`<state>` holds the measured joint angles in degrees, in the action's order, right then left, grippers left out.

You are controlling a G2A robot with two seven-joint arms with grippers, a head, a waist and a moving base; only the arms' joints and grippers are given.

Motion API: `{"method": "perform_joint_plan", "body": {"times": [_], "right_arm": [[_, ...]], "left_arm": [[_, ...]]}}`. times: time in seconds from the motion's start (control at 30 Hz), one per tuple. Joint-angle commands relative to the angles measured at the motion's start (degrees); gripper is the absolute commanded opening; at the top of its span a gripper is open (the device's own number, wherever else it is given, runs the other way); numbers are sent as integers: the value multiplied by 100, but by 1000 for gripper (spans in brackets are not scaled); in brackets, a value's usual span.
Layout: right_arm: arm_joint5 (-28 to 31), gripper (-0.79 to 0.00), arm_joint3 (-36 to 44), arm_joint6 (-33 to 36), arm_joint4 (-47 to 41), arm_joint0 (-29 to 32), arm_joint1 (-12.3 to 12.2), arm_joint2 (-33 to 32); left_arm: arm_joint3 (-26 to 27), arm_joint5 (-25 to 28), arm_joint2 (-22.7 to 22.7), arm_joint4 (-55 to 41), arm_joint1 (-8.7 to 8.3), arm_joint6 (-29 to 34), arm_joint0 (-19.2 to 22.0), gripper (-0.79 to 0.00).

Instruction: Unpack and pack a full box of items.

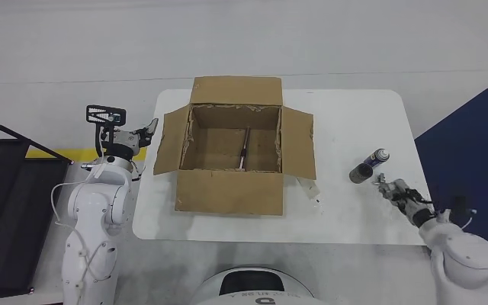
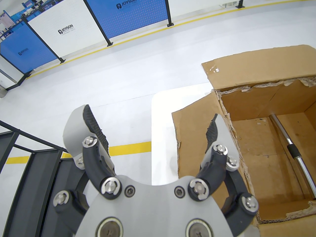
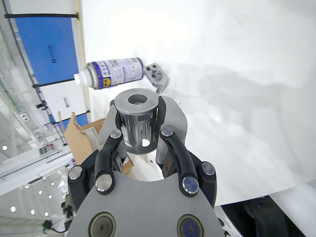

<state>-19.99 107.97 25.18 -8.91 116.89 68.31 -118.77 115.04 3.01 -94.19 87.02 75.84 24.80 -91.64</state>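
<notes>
An open cardboard box stands mid-table with its flaps spread. A metal rod with a black grip lies on its floor. My left gripper hangs open and empty beside the box's left flap, past the table's left edge. My right gripper is over the table's right side, shut on a slotted metal cylinder. Just beyond it a blue and white spray can stands upright, with a small metal bracket at its base.
The white table has bare surface to the right of and in front of the box. A black metal rack stands on the floor left of the table. Blue and white partition panels line the far floor.
</notes>
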Motion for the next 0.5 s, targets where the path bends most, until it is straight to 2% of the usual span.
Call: {"method": "perform_joint_plan", "body": {"times": [0.0, 0.13, 0.23, 0.33, 0.47], "right_arm": [[432, -785, 16, -7, -391, 99, 35, -89], [1507, -785, 99, 311, -1147, 255, 99, -178], [2078, -785, 102, 914, -1603, 191, 108, -79], [2067, -785, -11, 1482, -1910, -151, 80, 142], [2067, -785, -11, 1482, -1910, -151, 80, 142]], "left_arm": [[0, 0, 0, 0, 0, 0, 0, 0], [0, 0, 0, 0, 0, 0, 0, 0], [0, 0, 0, 0, 0, 0, 0, 0], [0, 0, 0, 0, 0, 0, 0, 0], [-300, -219, -209, 183, -16, -82, 90, 0]]}}
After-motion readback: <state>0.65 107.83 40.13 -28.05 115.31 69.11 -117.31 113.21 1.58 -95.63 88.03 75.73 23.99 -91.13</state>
